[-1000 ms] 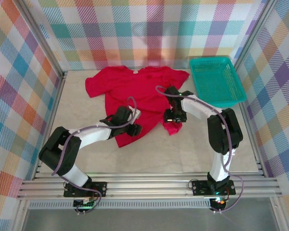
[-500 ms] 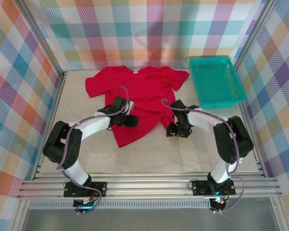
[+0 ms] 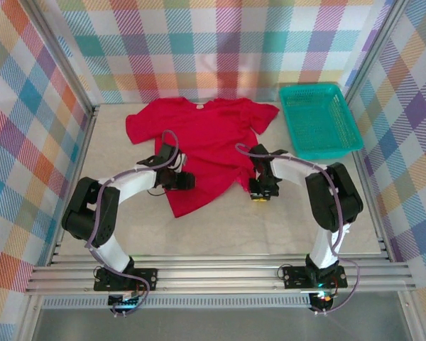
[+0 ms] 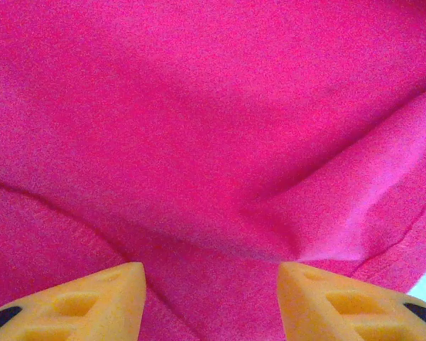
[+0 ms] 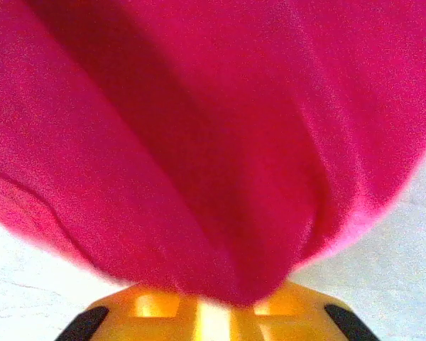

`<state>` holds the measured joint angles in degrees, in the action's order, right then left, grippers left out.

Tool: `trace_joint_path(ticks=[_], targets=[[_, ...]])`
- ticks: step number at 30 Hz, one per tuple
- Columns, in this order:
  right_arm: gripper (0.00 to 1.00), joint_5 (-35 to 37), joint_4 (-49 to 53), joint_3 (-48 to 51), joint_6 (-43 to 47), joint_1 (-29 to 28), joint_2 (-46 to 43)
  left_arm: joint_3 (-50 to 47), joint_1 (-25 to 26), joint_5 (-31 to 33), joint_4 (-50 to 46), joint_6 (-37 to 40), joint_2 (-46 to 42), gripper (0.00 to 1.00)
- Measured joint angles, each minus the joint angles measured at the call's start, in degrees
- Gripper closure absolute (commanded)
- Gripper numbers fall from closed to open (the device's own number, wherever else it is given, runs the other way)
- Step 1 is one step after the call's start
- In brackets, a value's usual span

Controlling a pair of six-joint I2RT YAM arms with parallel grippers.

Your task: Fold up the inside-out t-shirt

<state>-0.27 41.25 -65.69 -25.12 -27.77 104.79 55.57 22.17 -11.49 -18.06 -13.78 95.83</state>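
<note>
The right gripper (image 5: 213, 307) is clamped on a bunched edge of the inside-out t-shirt (image 5: 199, 142), which spreads beyond it on the table (image 5: 412, 270). The left gripper (image 4: 211, 284), jaws apart, hovers over the t-shirt too. I think a quick pull could slip this small pinch.

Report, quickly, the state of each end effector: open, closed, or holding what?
Left end effector: open, poised over the red t-shirt.
Right end effector: closed, pinching the red t-shirt's cloth.
</note>
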Motion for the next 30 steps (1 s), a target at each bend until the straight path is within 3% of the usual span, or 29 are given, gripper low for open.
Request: trace_joint_path(ticks=[8, 18, 22, 23, 25, 30], targets=[[1.0, 1.0, -1.6, -2.0, 2.3, 0.0, -2.0, 0.0, -1.3, 1.5, -1.6, -0.9, -0.3, 0.48], [1.0, 3.3, 3.7, 2.0, 5.0, 3.9, -18.1, 0.0, -2.1, 3.8, -4.6, -1.0, -1.0, 0.49], [0.85, 2.6, 3.6, 2.0, 5.1, 4.9, -17.8, 0.0, -2.1, 3.9, -4.7, -1.0, -1.8, 0.49], [0.72, 2.0, 3.4, 2.0, 5.1, 4.9, -17.0, 0.0, -2.1, 3.8, -4.8, -1.0, -1.9, 0.49], [0.59, 0.6, 2.6, 2.0, 5.1, 4.8, -15.0, 0.1, -2.1, 3.8, -4.9, -1.0, -2.1, 0.49], [0.49, -1.9, -0.3, 1.9, 4.7, 3.0, -9.8, 0.1, -2.1, 3.8, -5.7, -1.0, -3.0, 0.49]])
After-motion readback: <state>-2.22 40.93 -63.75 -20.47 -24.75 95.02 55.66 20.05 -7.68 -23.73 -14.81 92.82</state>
